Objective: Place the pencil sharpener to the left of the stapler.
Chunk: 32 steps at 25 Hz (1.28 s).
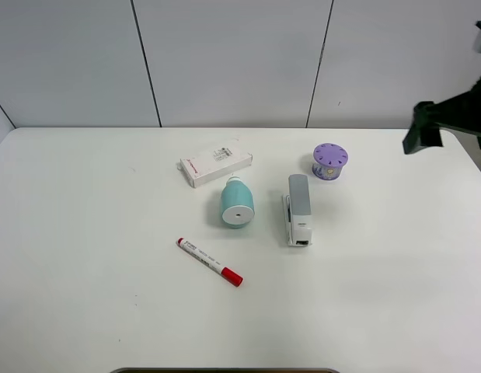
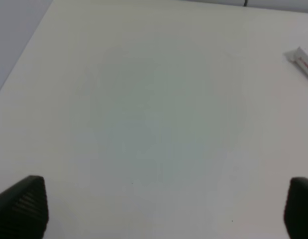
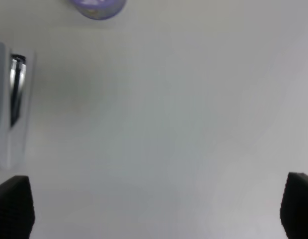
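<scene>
The teal pencil sharpener (image 1: 237, 203) lies on the white table (image 1: 85, 256) with its white round face toward the front. It rests just left of the white and grey stapler (image 1: 298, 210), a small gap between them. The stapler (image 3: 12, 107) also shows at the edge of the right wrist view. My right gripper (image 3: 156, 206) is open over bare table, its dark fingers (image 3: 14, 204) wide apart; the arm (image 1: 450, 116) hangs at the far right edge. My left gripper (image 2: 163, 209) is open above bare table, out of the overhead view.
A flat white box with a red mark (image 1: 215, 162) lies behind the sharpener and shows at an edge (image 2: 303, 59) of the left wrist view. A purple cylinder (image 1: 329, 161) stands behind the stapler. A red-capped marker (image 1: 210, 262) lies in front.
</scene>
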### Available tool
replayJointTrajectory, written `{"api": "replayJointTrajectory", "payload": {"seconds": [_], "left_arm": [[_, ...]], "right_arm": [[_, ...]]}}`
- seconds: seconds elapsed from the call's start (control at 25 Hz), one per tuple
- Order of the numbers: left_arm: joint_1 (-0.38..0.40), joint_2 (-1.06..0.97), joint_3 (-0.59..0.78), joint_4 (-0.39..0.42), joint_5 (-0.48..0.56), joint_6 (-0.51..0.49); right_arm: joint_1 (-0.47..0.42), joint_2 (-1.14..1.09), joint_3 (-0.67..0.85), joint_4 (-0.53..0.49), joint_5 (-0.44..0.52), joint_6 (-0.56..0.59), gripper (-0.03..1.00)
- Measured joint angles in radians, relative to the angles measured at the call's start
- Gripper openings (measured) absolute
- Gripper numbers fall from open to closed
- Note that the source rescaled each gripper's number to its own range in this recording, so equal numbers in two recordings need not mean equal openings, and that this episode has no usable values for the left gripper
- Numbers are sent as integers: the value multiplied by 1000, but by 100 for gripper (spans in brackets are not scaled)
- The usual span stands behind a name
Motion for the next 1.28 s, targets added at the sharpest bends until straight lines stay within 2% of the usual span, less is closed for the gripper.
{"api": "replayJointTrajectory", "payload": {"seconds": [0.08,0.2,0.52,0.88,1.28], "left_arm": [[0,0,0,0,0,0],[0,0,0,0,0,0],[0,0,0,0,0,0],[0,0,0,0,0,0],[0,0,0,0,0,0]], "right_arm": [[-57,-70,60,-1,2,-34,100],[-91,-180,133,-2,5,-66,100],[-93,-488,229,7,6,-98,100],[-94,-761,383,13,41,-191,100],[-94,-989,480,88,55,-199,100]]}}
